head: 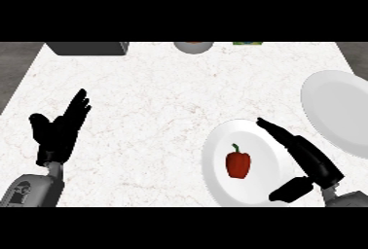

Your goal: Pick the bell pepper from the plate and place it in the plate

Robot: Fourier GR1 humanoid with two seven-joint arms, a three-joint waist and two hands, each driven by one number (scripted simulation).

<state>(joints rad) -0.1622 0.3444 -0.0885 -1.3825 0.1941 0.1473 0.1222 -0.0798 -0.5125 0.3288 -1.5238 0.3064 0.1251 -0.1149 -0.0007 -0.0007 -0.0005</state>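
Observation:
A red bell pepper [238, 164] with a green stem lies in the middle of a white plate [215, 160] at the lower right of the counter. My right hand [307, 156] reaches over that plate's right side, fingers straight and pointing up-left, thumb spread low; it is just right of the pepper and not touching it. A second white plate [338, 109] lies bare at the right edge. My left hand [59, 129] rests open at the left, fingers up.
Along the counter's far edge stand a dark grey box [87, 47], a round bowl-like object [193, 46] and a small green item [247, 43], all partly cut off. The counter is white marble.

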